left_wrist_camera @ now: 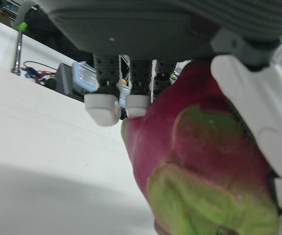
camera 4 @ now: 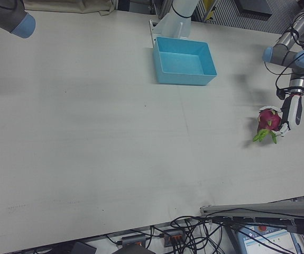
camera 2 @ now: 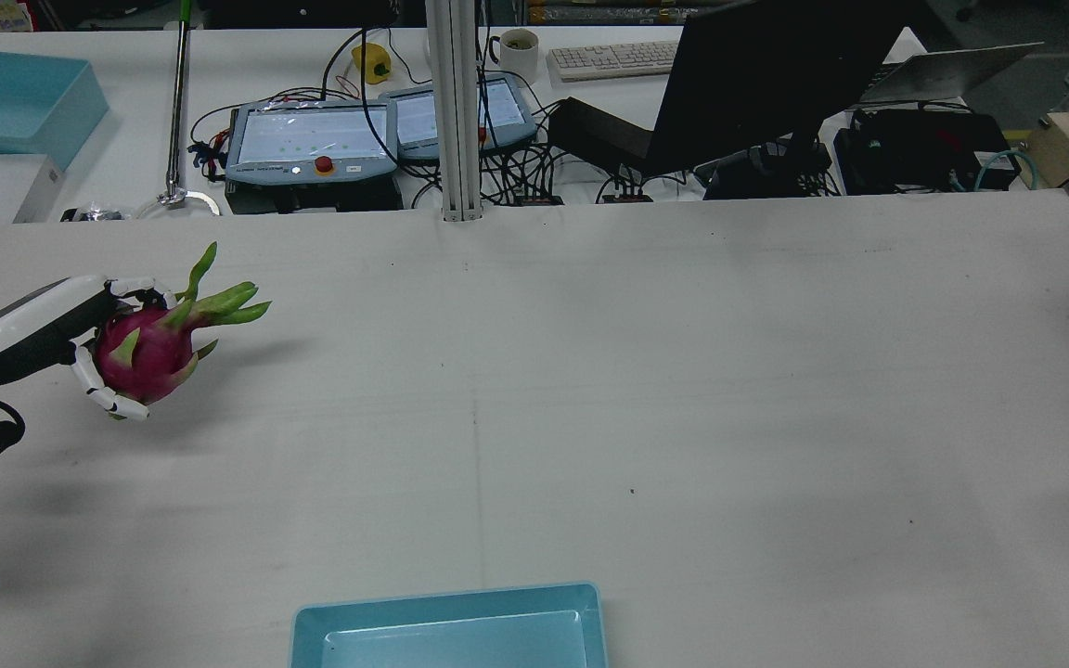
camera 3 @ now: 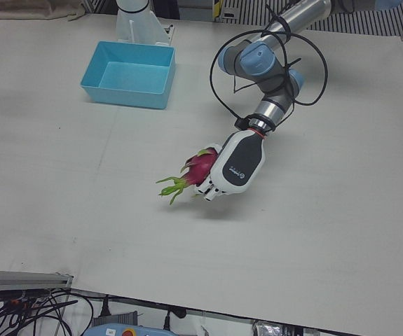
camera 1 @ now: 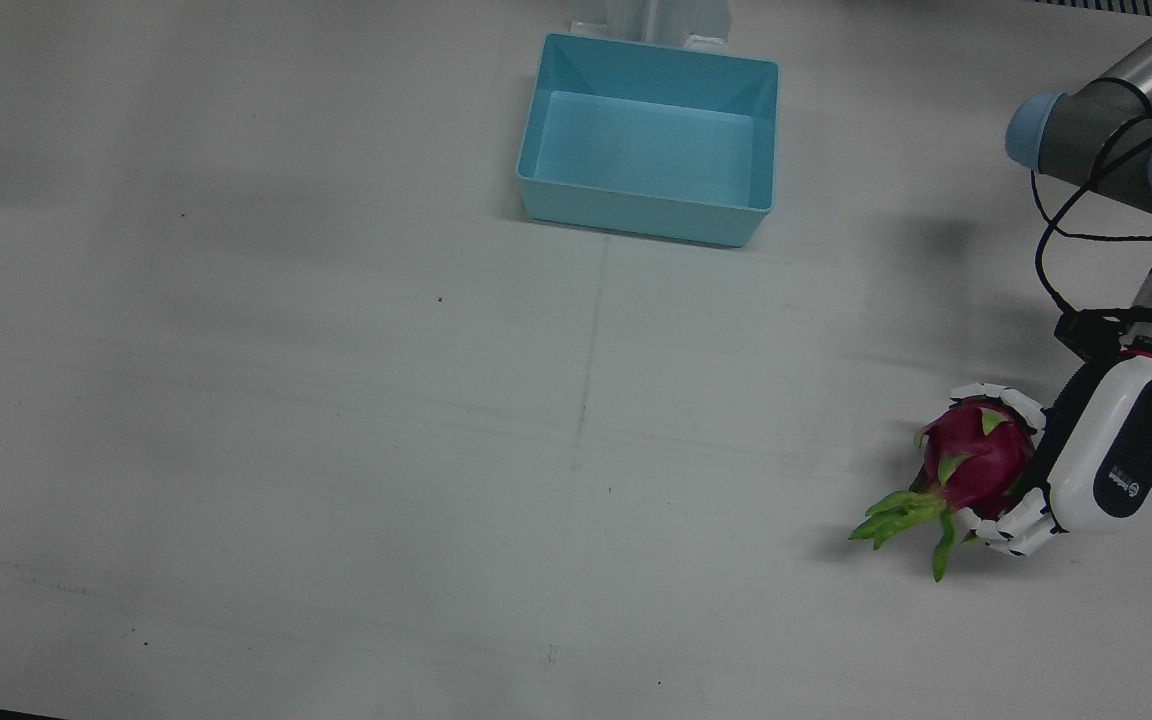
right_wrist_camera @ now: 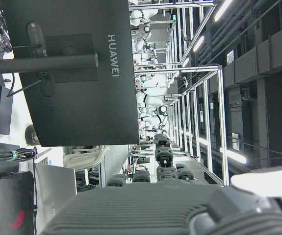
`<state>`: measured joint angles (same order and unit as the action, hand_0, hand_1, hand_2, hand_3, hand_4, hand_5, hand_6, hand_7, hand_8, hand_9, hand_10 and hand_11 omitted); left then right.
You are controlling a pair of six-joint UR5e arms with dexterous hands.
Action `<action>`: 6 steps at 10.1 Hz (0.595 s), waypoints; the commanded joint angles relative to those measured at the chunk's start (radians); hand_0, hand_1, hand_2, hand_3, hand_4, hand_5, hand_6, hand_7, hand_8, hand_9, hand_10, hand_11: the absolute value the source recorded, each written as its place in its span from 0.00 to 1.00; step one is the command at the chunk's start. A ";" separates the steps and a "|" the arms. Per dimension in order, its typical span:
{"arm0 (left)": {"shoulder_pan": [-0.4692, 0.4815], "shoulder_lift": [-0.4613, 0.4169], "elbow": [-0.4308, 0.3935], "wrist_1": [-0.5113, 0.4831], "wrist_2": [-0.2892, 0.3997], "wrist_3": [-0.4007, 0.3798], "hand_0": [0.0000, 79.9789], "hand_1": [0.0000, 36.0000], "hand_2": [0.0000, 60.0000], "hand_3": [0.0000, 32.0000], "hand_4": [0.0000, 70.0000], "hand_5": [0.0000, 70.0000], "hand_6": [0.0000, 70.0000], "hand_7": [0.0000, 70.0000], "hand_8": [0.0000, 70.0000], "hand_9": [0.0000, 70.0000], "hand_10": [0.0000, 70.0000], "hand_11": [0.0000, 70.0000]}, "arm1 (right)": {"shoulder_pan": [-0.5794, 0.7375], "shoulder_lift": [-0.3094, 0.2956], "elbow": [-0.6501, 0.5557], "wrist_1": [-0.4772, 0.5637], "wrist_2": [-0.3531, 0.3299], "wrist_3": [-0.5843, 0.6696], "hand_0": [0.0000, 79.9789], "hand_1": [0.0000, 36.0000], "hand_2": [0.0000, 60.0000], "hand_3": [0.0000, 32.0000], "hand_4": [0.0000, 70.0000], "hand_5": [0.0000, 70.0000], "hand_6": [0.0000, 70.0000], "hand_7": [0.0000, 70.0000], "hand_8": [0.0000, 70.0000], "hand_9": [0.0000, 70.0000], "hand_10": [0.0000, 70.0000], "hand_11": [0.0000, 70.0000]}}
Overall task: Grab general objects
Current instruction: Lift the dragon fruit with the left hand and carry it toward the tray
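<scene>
A magenta dragon fruit [camera 1: 976,460] with green leafy tips is held in my left hand [camera 1: 1106,460] near the table's front, on my left side. The white fingers [camera 1: 1011,525] wrap around the fruit's body, and the leaves stick out away from the palm. In the rear view the fruit [camera 2: 145,348] hangs a little above the table with its shadow beside it. The left hand view shows the fruit [left_wrist_camera: 199,161] pressed between fingertips [left_wrist_camera: 104,107] and palm. The palm side, fingers and thumb of my right hand [right_wrist_camera: 155,210] show in its own view, which faces a monitor.
A light blue bin [camera 1: 648,215] stands empty at the middle of the table, close to the arm pedestals. It also shows in the left-front view [camera 3: 125,94]. Screens, cables and a monitor lie beyond the table's operator side [camera 2: 312,139].
</scene>
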<state>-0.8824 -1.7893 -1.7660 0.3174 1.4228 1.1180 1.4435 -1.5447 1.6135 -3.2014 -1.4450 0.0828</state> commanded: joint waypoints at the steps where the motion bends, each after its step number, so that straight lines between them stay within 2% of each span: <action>1: -0.116 -0.158 -0.006 0.023 0.322 -0.036 0.61 0.96 1.00 0.00 0.54 0.96 0.89 1.00 0.85 0.95 0.93 1.00 | 0.000 0.000 0.000 0.000 0.000 0.000 0.00 0.00 0.00 0.00 0.00 0.00 0.00 0.00 0.00 0.00 0.00 0.00; 2: -0.118 -0.180 -0.018 0.023 0.381 -0.067 0.61 0.95 1.00 0.00 0.56 0.97 0.91 1.00 0.87 0.97 0.93 1.00 | 0.000 0.000 0.000 0.000 0.000 0.000 0.00 0.00 0.00 0.00 0.00 0.00 0.00 0.00 0.00 0.00 0.00 0.00; 4: -0.118 -0.180 -0.096 0.048 0.442 -0.072 0.60 0.86 1.00 0.00 0.58 0.95 0.92 1.00 0.89 1.00 0.92 1.00 | 0.000 0.000 0.000 0.000 0.000 0.000 0.00 0.00 0.00 0.00 0.00 0.00 0.00 0.00 0.00 0.00 0.00 0.00; 6: -0.112 -0.202 -0.107 0.068 0.542 -0.096 0.61 0.91 1.00 0.00 0.64 0.99 0.95 1.00 0.90 1.00 0.91 1.00 | 0.000 0.000 0.000 0.000 0.000 0.000 0.00 0.00 0.00 0.00 0.00 0.00 0.00 0.00 0.00 0.00 0.00 0.00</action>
<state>-0.9978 -1.9671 -1.8417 0.3618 1.8536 1.0492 1.4435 -1.5447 1.6137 -3.2014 -1.4450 0.0828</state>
